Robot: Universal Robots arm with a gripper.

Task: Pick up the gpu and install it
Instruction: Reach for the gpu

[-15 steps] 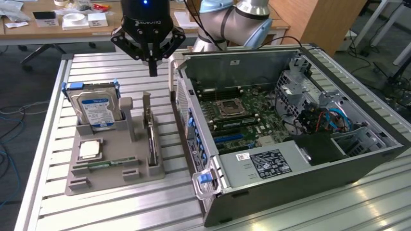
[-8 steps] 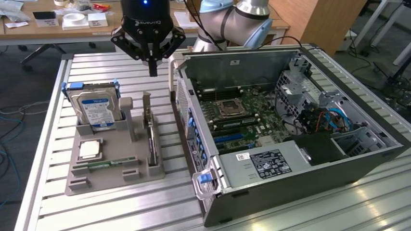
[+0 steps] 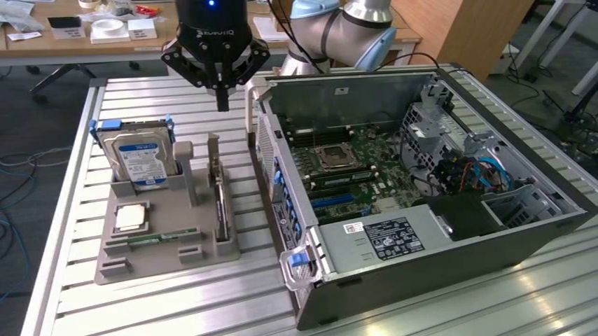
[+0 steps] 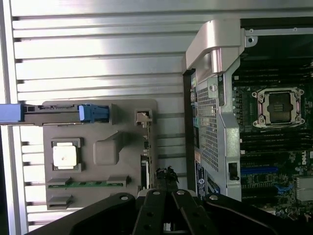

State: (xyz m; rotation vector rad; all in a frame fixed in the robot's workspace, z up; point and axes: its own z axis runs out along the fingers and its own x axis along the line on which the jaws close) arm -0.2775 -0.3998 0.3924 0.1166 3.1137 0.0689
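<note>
Where the jaws are: above the back end of the gray holder (image 3: 140, 262), touching nothing
Jaws state: pressed together, with nothing between them
Gpu (image 3: 220, 203): standing on its edge in a holder slot, on the side nearest the case (image 3: 411, 280), lower than the jaws and apart from them
Hard drive (image 3: 140, 161): upright at the holder's back
Chip (image 3: 131, 218), memory stick (image 3: 154, 238): flat in the holder
Case: open, on the surface (image 3: 168, 308), at the exterior view's right of the holder
</note>
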